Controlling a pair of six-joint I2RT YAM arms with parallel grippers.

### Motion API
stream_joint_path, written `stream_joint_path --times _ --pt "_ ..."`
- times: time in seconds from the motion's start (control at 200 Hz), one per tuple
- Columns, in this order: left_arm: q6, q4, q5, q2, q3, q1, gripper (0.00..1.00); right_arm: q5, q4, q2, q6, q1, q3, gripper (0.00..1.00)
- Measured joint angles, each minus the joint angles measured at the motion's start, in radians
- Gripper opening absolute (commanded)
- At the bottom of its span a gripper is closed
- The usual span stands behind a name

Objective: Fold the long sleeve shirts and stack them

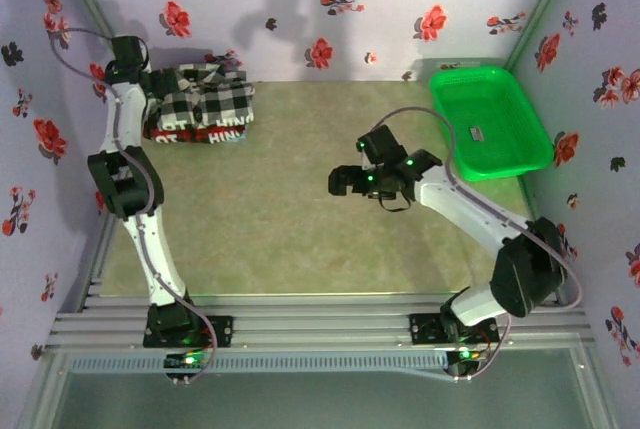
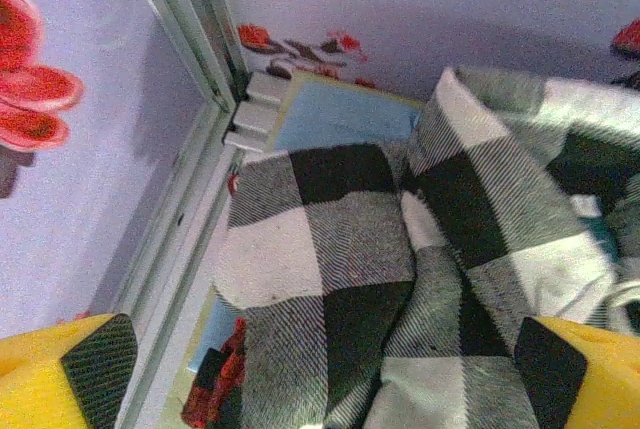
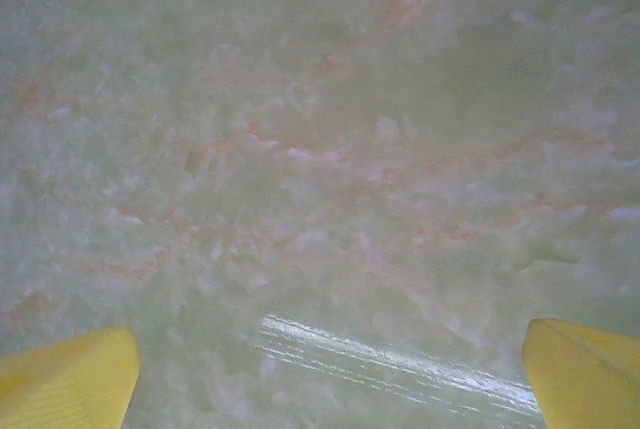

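Long sleeve shirts (image 1: 200, 109) in one pile on table (image 1: 300, 249), directly ahead of left fingers, well apart from right fingers. Flower-print wall (image 1: 330, 39) just beyond pile, past left fingertips.

Green basket (image 1: 490, 121) off to outer side of right fingers and further back, well apart from them.

Checked black-and-white shirt (image 2: 330, 249) on top of pile, rumpled, folds bunched up. Spans gap between left fingers and runs out ahead of them toward wall.

Red-and-black plaid shirt (image 1: 200, 136) underneath, white lettering showing along near edge in top view. In left wrist view, just a red scrap peeking out from under checked cloth, near left-hand finger.

Left gripper (image 2: 325, 369) well above pile in far left corner of table. Fingers (image 2: 70, 379) spread wide, no cloth pinched. Cannot tell whether right-hand pad touches cloth or just sits above it.

Right gripper (image 1: 345, 181) over bare middle of table. Fingers (image 3: 65, 379) spread wide, nothing but marbled table surface between and ahead of them.
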Motion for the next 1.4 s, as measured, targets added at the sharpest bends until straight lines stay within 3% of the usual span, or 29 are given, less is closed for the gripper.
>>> stream_joint_path --times 0.19,0.36,0.49,0.605,0.735,0.905,1.015,1.16,1.28,1.4 --pt "-0.043 0.008 0.0 -0.17 0.0 -0.025 1.0 0.094 -0.04 -0.14 -0.041 -0.011 -0.009 0.99" --pt "-0.05 0.091 0.015 -0.461 -0.167 -0.126 1.0 0.174 -0.045 -0.295 -0.095 -0.084 -0.066 0.99" --pt "-0.061 0.208 0.034 -0.74 -0.462 -0.243 1.0 0.222 -0.044 -0.38 -0.138 -0.19 -0.133 0.99" --pt "-0.111 0.308 0.034 -1.025 -0.827 -0.332 1.0 0.236 -0.027 -0.439 -0.159 -0.318 -0.218 0.99" --pt "-0.177 0.333 -0.014 -1.294 -1.189 -0.385 1.0 0.255 0.032 -0.49 -0.175 -0.404 -0.325 0.99" --pt "-0.221 0.321 -0.116 -1.498 -1.538 -0.391 1.0 0.293 0.151 -0.511 -0.221 -0.46 -0.457 0.99" --pt "-0.223 0.367 -0.165 -1.579 -1.741 -0.364 1.0 0.322 0.292 -0.531 -0.252 -0.528 -0.576 0.99" --pt "-0.217 0.557 -0.18 -1.588 -1.95 -0.243 1.0 0.355 0.581 -0.609 -0.277 -0.591 -0.793 0.99" --pt "-0.19 0.769 -0.17 -1.45 -2.015 -0.159 1.0 0.369 0.754 -0.55 -0.299 -0.61 -0.875 0.99" --pt "-0.134 1.01 -0.14 -1.241 -2.016 -0.146 1.0 0.369 0.936 -0.447 -0.323 -0.61 -0.898 0.99"
